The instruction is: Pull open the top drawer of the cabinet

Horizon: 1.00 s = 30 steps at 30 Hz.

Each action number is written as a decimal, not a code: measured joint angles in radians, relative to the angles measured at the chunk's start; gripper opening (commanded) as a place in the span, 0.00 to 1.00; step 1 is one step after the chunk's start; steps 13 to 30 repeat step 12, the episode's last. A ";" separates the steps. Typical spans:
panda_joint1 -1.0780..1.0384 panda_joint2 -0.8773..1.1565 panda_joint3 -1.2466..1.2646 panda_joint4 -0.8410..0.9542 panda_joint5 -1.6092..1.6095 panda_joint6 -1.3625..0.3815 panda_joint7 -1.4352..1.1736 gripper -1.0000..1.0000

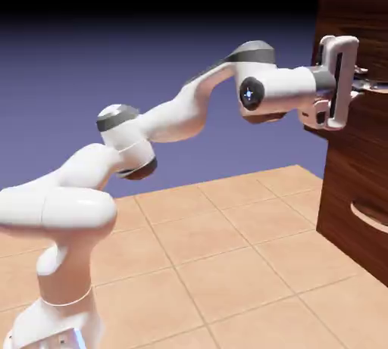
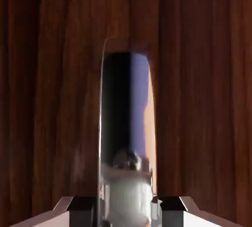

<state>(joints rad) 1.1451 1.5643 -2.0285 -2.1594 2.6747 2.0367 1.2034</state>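
1. Your gripper [image 1: 362, 86] is pressed up against the cabinet [image 1: 356, 181], level with the top drawer [image 2: 54, 88].
2. In the hand view, the drawer's handle [image 2: 125, 122] stands between both fingertips [image 2: 81, 205], reflective, filling the gap; the fingers look clenched on the handle.
3. Walnut front fills everything ahead, with no room forward.
4. Behind the gripper, back along the arm, you have open air above the tiled floor [image 1: 227, 249].
5. Below the gripper, the lower drawer's curved handle [image 1: 369, 215] juts from the cabinet face.
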 measured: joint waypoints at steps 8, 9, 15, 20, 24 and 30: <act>0.164 0.037 -0.091 -0.290 -0.084 -0.130 -0.032 0.00; 0.176 0.041 -0.100 -0.312 -0.093 -0.140 -0.034 1.00; 0.196 0.048 -0.118 -0.348 -0.113 -0.157 -0.037 1.00; 0.196 0.048 -0.118 -0.348 -0.113 -0.157 -0.037 1.00; 0.196 0.048 -0.118 -0.348 -0.113 -0.157 -0.037 1.00; 0.196 0.048 -0.118 -0.348 -0.113 -0.157 -0.037 1.00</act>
